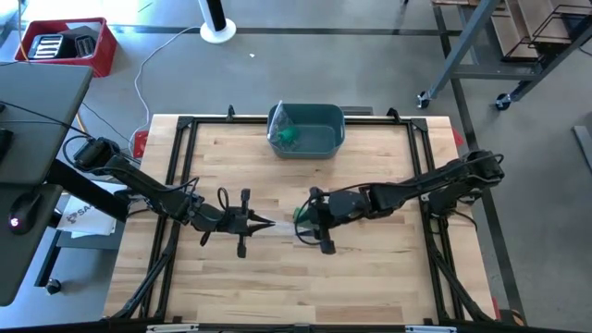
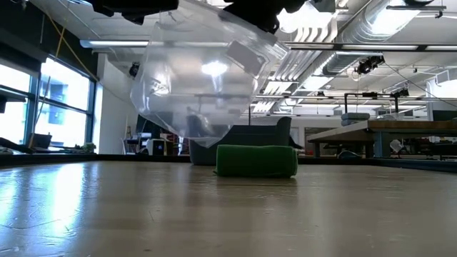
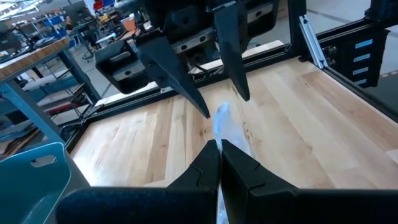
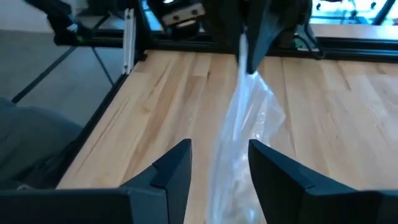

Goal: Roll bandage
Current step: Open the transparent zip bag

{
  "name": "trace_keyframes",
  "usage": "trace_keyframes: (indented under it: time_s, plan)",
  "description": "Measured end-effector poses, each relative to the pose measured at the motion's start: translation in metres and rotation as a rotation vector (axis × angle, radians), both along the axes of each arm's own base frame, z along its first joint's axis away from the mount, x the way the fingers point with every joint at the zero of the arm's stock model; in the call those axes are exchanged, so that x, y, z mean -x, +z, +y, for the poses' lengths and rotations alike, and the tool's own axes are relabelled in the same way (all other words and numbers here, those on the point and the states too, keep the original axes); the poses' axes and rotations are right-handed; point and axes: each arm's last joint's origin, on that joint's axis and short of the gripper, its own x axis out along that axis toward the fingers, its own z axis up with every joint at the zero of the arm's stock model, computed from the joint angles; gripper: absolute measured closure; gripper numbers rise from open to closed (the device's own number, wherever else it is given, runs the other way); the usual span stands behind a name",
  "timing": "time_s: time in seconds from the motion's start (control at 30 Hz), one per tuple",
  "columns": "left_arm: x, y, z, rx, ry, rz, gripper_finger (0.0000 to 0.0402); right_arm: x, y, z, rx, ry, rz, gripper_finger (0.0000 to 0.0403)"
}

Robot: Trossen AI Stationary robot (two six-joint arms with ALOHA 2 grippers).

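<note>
Right now my left gripper (image 1: 268,223) sits near the middle of the wooden table (image 1: 370,287), its fingers (image 3: 205,165) pressed together on one end of a clear plastic bag (image 4: 245,134). That bag stretches across the short gap to my right gripper (image 1: 303,225), which faces the left one from just beside it. My right fingers (image 4: 174,165) stand spread apart, with the bag passing between them; I cannot tell whether they touch the plastic. From table height the bag (image 2: 200,78) hangs lifted above the wood, puffed out and see-through.

As for the bandage (image 2: 256,161), it is a green roll lying on its side on the table, below and a little behind the hanging bag, outside it as far as I can see. From above, a sliver of green (image 1: 298,215) shows right beside my right gripper.

At the far edge of the table stands a teal bin (image 1: 319,141) with something green (image 1: 289,136) inside it.
</note>
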Motion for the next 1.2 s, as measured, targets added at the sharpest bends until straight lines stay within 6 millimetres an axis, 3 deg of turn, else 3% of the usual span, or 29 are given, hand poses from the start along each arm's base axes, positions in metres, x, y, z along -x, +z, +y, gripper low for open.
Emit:
trace_keyframes:
  time_s: [0.53,1.03,1.2]
  plan:
    - [0.000,0.000,0.000,-0.001,-0.002,0.001,0.0401,-0.003,0.003,-0.006,-0.008,-0.062,-0.037,0.0254]
    - [0.000,0.000,0.000,0.000,-0.002,0.001,0.0401,-0.012,-0.027,-0.005,0.014,-0.046,0.084,0.0266]
    - [0.000,-0.001,0.000,-0.004,-0.003,0.009,0.0401,-0.012,-0.008,-0.002,-0.016,0.046,0.037,0.0274]
